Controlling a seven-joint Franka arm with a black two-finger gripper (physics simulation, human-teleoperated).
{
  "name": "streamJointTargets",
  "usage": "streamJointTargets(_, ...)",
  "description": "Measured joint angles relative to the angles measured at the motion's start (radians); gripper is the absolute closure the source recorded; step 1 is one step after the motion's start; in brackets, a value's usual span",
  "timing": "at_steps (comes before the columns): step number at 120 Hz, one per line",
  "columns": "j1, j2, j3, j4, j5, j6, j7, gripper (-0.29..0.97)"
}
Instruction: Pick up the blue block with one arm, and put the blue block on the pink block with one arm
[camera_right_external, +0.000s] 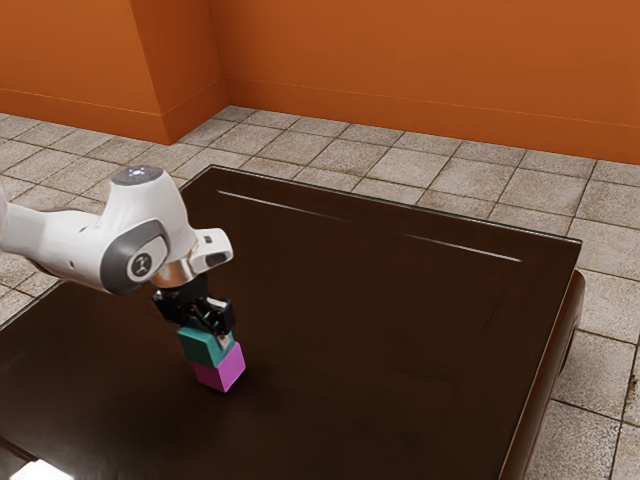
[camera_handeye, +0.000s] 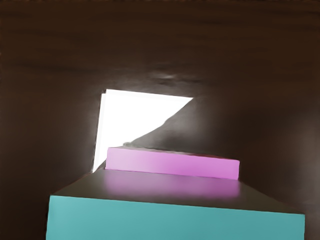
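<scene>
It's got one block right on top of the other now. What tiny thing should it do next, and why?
Probably open the gripper and let go. The blue block, held between its fingers, seems to rest on the pink block, roughly squared over it, so releasing should leave it stacked.

— How is the arm posed?
— The white arm (camera_right_external: 80, 245) comes in from the exterior view's left, and its rounded elbow joint is raised. From there the wrist (camera_right_external: 190, 262) bends so the hand points straight down.
— And the end effector?
— The black end effector (camera_right_external: 206, 326) hangs vertically below the wrist, low down. Its two fingers (camera_right_external: 226, 318) press against the upper part of the blue block (camera_right_external: 203, 347), one on each side.
— Any tilt?
— The hand looks upright, with no tilt I can see.
</scene>
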Motion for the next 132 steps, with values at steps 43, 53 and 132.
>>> streamJointTargets(43, -0.002, 0.011, -0.004, 0.019, -0.005, 0.001, -0.002, 0.35)
streamJointTargets(53, -0.001, 0.018, -0.004, 0.024, -0.006, 0.001, -0.003, 0.35)
streamJointTargets(132, -0.001, -0.056, -0.033, 0.524, -0.003, -0.292, 0.018, 0.03)
